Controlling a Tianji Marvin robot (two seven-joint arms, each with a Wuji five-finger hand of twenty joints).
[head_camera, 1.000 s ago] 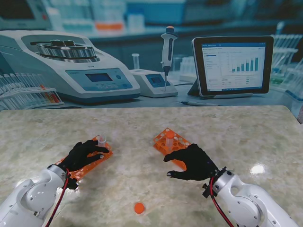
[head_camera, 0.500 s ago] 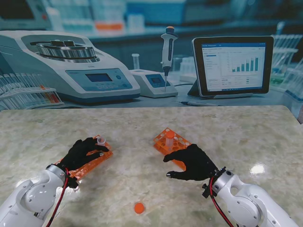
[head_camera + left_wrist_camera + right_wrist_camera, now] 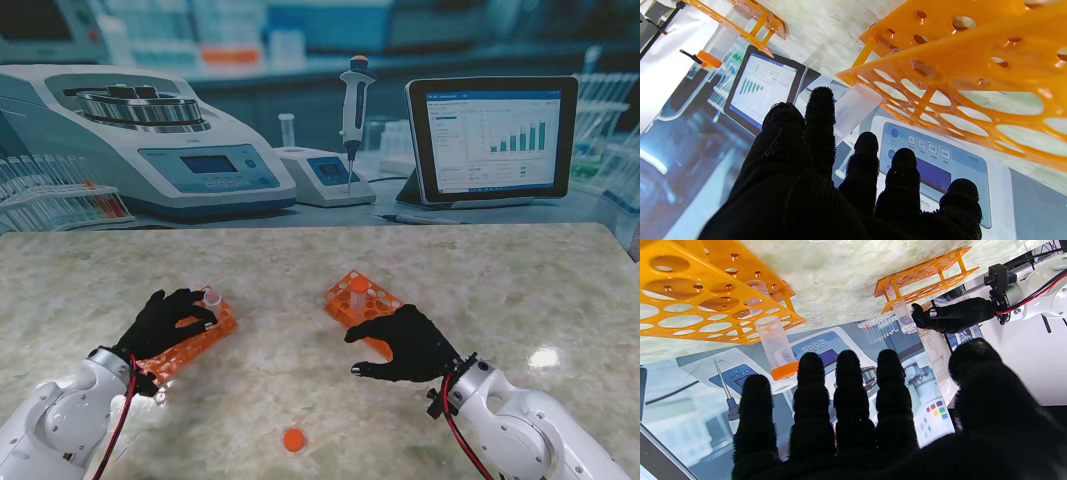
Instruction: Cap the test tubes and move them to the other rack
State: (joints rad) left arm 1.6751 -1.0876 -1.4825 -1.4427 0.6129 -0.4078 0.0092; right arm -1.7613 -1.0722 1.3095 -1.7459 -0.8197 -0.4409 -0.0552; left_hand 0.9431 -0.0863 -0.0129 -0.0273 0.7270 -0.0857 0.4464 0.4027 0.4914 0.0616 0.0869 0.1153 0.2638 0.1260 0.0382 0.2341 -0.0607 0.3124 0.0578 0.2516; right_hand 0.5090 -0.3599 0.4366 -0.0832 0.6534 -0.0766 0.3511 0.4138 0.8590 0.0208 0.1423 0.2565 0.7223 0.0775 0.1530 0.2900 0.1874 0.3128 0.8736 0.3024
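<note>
Left hand [image 3: 167, 318] sits over the left orange rack [image 3: 195, 338], palm down, fingers partly curled. Its thumb and forefinger reach the uncapped clear tube [image 3: 212, 297] standing at the rack's far corner; the right wrist view shows the fingertips right against the tube's open rim, but whether they pinch it or only touch it cannot be told. In the left wrist view the fingers [image 3: 820, 110] are spread with gaps between them, the tube [image 3: 853, 108] just past the forefinger tip and the rack [image 3: 960, 76] beside them.

Right hand [image 3: 405, 342] hovers palm down, fingers apart and loosely extended, holding nothing. It partly covers the near edge of the right orange rack [image 3: 362, 299]. The capped tube [image 3: 358, 292], orange cap on, stands in that rack just beyond the fingertips, apart from them. Right wrist view: four fingers [image 3: 848, 373] straight, thumb off to one side, capped tube [image 3: 776, 343] ahead of the fingers.

Loose orange cap [image 3: 293, 439] lies on the marble table [image 3: 520, 290], nearer to me than both hands, roughly between them, touched by neither.
</note>
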